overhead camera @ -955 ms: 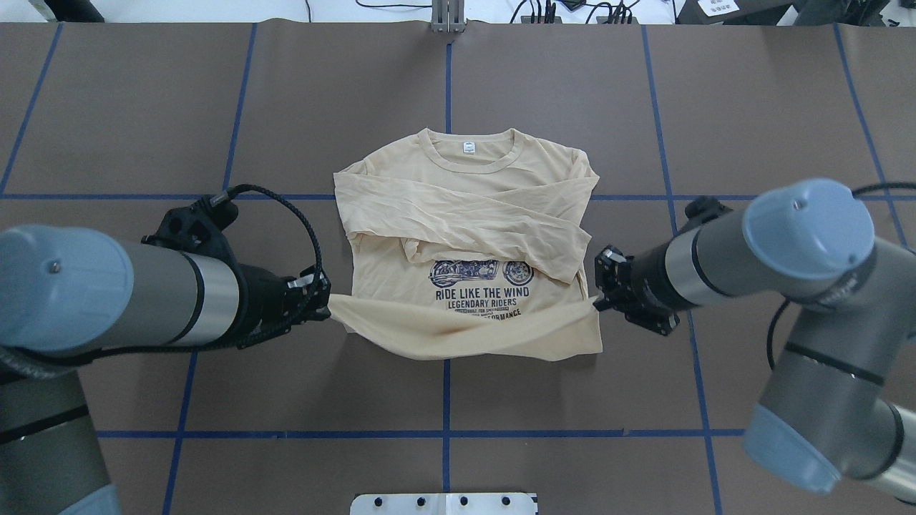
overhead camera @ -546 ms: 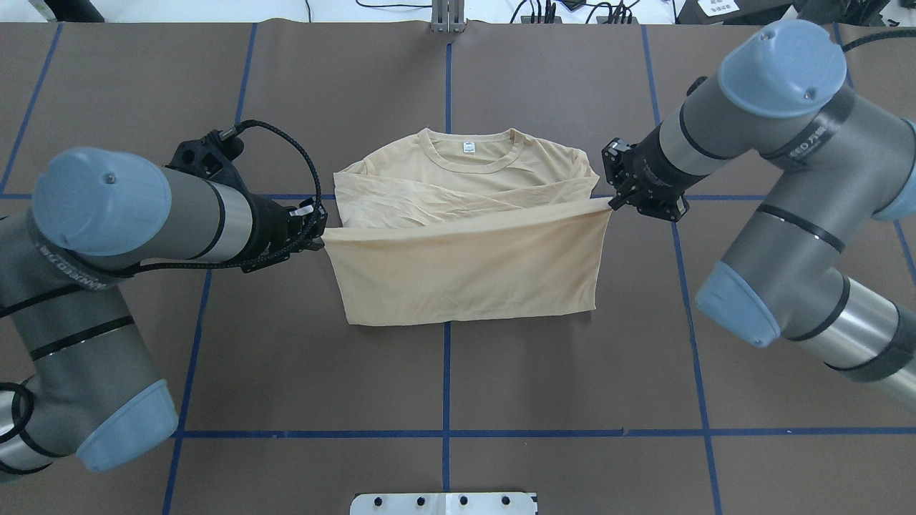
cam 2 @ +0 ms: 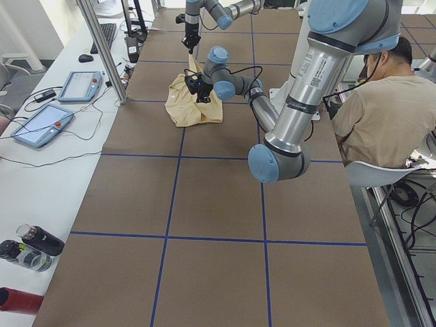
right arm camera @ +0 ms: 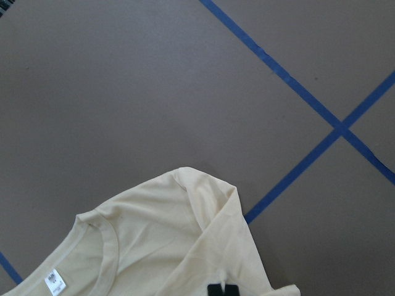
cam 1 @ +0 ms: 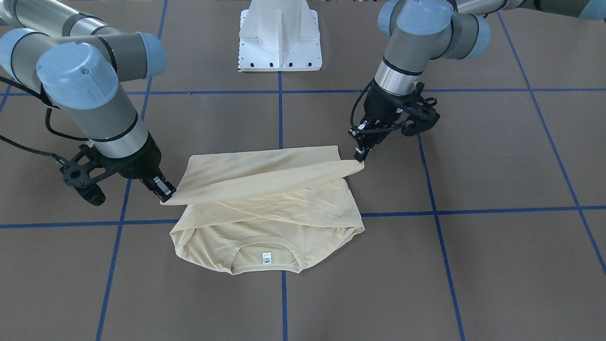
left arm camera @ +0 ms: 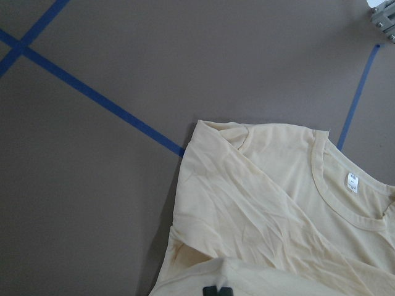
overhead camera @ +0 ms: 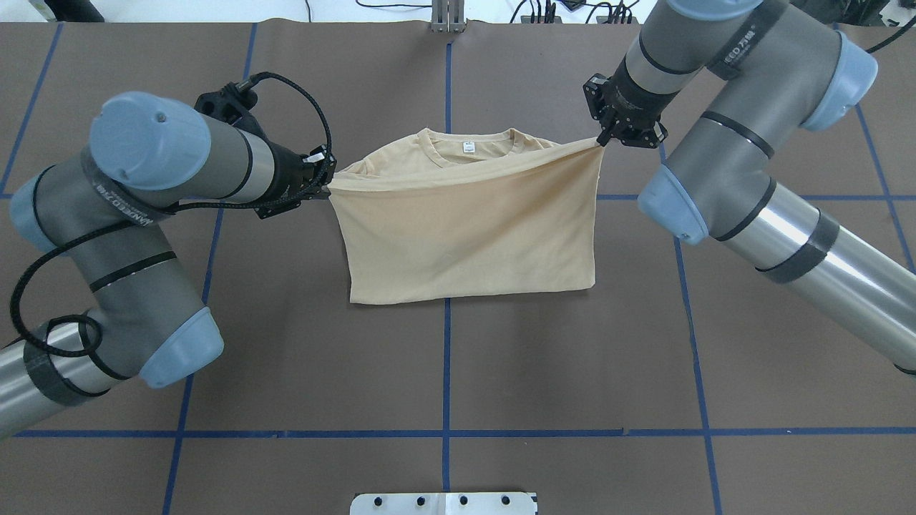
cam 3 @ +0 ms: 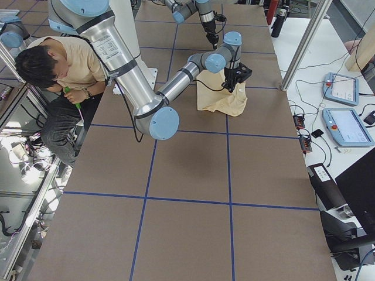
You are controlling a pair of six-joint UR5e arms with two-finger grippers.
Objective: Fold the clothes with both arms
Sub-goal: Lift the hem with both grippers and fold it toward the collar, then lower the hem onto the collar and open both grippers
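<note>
The pale cream-yellow T-shirt [overhead camera: 469, 236] is lying in the middle of the brown table [overhead camera: 572, 372], with its collar [overhead camera: 469, 159] on the side far from the robot. Its lower half is being carried over its upper half. The fold is resting on the table on the robot's side, and the free edge is hanging stretched between the two grippers, above the shoulders of the shirt. The plain back of the lower half is facing up. The small white neck label [overhead camera: 468, 148] is showing inside the collar, just beyond the stretched edge.

The left gripper [overhead camera: 325, 187] is pinching one corner of this edge, with its fingers pressed together on the cloth. The left arm [overhead camera: 150, 172] is coming in from the side with its elbow bent and its forearm pointing towards the shirt.

The right gripper [overhead camera: 601, 139] is pinching the other corner in the same way. It is standing a little farther from the robot than the left one, so the edge is running at a slant. The right arm [overhead camera: 744, 164] is reaching out long across the table.

In the front-facing view both grippers are pointing down and inwards, and both corners are raised off the table.

In the side views a person [cam 2: 371, 109] is sitting beside the table, near the robot.
</note>
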